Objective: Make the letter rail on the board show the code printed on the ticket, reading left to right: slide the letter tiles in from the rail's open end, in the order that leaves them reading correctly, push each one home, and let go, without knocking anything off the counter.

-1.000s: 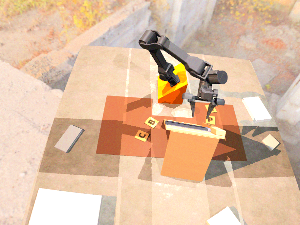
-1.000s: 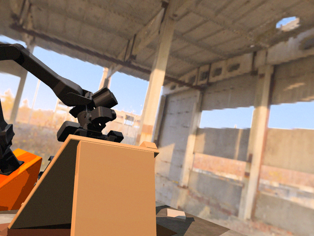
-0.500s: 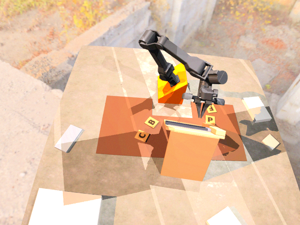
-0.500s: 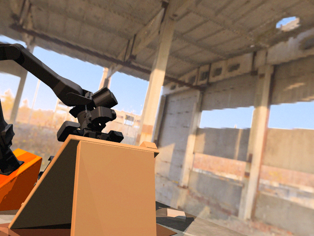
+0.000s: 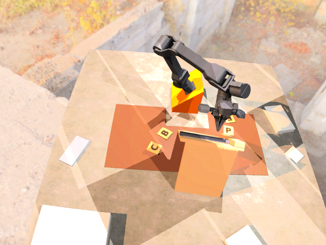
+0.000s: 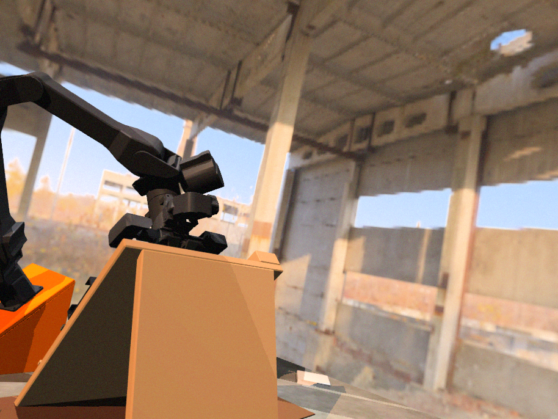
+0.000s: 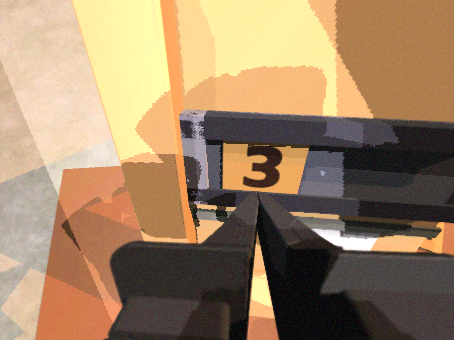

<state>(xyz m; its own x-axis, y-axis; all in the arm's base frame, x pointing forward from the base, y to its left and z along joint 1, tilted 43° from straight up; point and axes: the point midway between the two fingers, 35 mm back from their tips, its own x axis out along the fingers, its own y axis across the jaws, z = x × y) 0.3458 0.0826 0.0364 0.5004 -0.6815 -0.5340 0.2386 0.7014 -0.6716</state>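
My gripper [image 5: 218, 130] [image 7: 256, 199] is shut and empty. Its tips are at the lower edge of the dark rail [image 5: 202, 136] [image 7: 280, 133], just below the 3 tile [image 7: 262, 167]. That tile lies in the rail near the pale end piece at wrist-view left, with a narrow gap between. The rail is on the tan board [image 5: 205, 168] [image 6: 207, 333], which hides the fingertips in the exterior view. Loose tiles B [image 5: 164, 133], C [image 5: 154, 147] and P [image 5: 228, 130] lie on the mat. Another tile [image 5: 230, 119] is partly hidden behind the gripper. The ticket [image 7: 350, 240] is mostly hidden, its print unreadable.
The red-brown mat [image 5: 131, 155] lies under the board. The orange base block [image 5: 187, 104] stands behind it. A wooden block [image 5: 237, 143] sticks up at the board's right end. A flat grey piece [image 5: 75, 150], a large white box [image 5: 71, 224] and smaller pale blocks [image 5: 279, 118] [image 5: 294, 154] surround the mat.
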